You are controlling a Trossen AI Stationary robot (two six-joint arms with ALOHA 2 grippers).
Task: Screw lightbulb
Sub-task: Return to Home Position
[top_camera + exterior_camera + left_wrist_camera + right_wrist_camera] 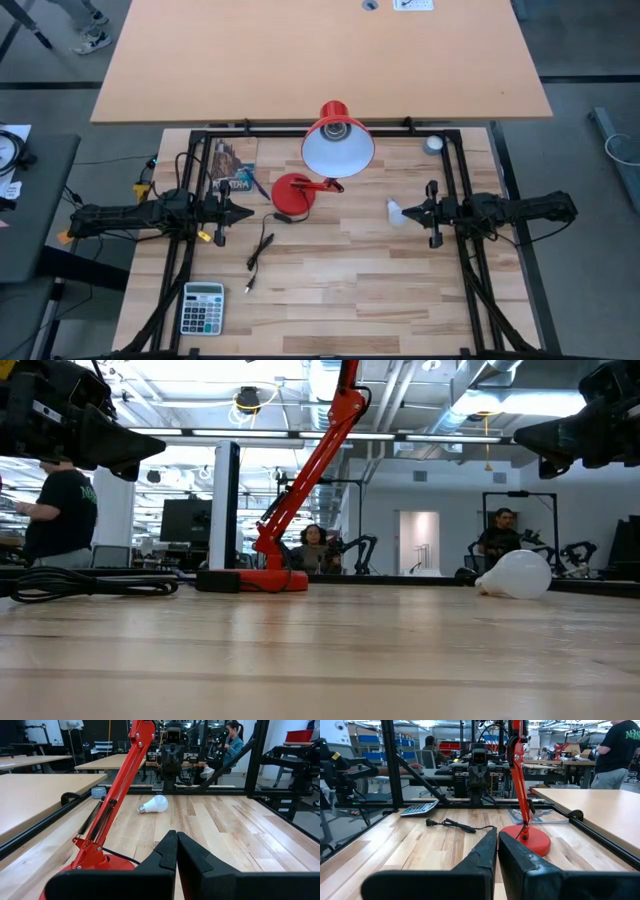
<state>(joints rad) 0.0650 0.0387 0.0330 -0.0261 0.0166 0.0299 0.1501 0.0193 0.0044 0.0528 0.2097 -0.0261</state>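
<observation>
White pear-shaped lightbulb (396, 211) lies sideways on the wood-plank counter (350, 290), right of the red lamp (293, 195). Left gripper (248, 212) and right gripper (408, 211) flank the lamp, both with fingers pressed together.

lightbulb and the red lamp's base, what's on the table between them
Nothing: the table between the lightbulb and the lamp base is bare wood, as the high view shows.

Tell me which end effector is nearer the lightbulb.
Right. The right end effector hangs close beside the lightbulb, not touching it; the left end effector is far off, past the red lamp's base.
</observation>
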